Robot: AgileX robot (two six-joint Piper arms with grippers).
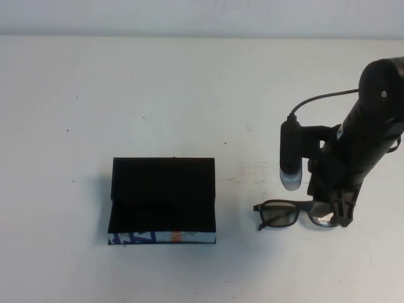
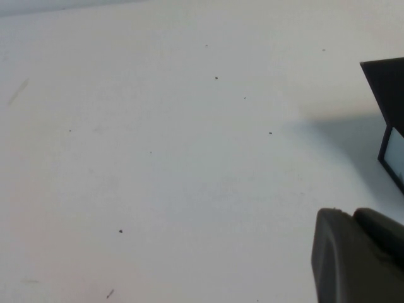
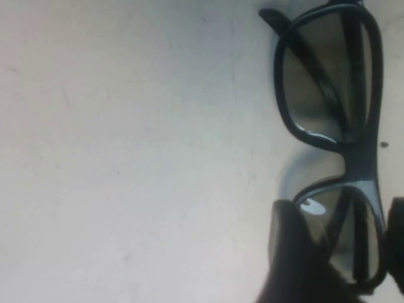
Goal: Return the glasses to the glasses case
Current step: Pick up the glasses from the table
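Observation:
The glasses (image 1: 295, 213) lie flat on the white table, right of the glasses case (image 1: 163, 201). They have a dark frame and tinted lenses. The case is open, its black lining up and its patterned front edge toward me. My right gripper (image 1: 341, 214) is above the glasses' right lens. In the right wrist view, the gripper (image 3: 344, 246) is open, with one finger on each side of that lens of the glasses (image 3: 341, 126). My left gripper (image 2: 353, 218) is shut and empty, low over bare table, with a corner of the case (image 2: 388, 95) nearby. It is out of the high view.
The white table (image 1: 158, 95) extends around the case and glasses. The right arm and its wrist camera (image 1: 291, 154) stand above the glasses. The table's far edge meets a pale wall at the back.

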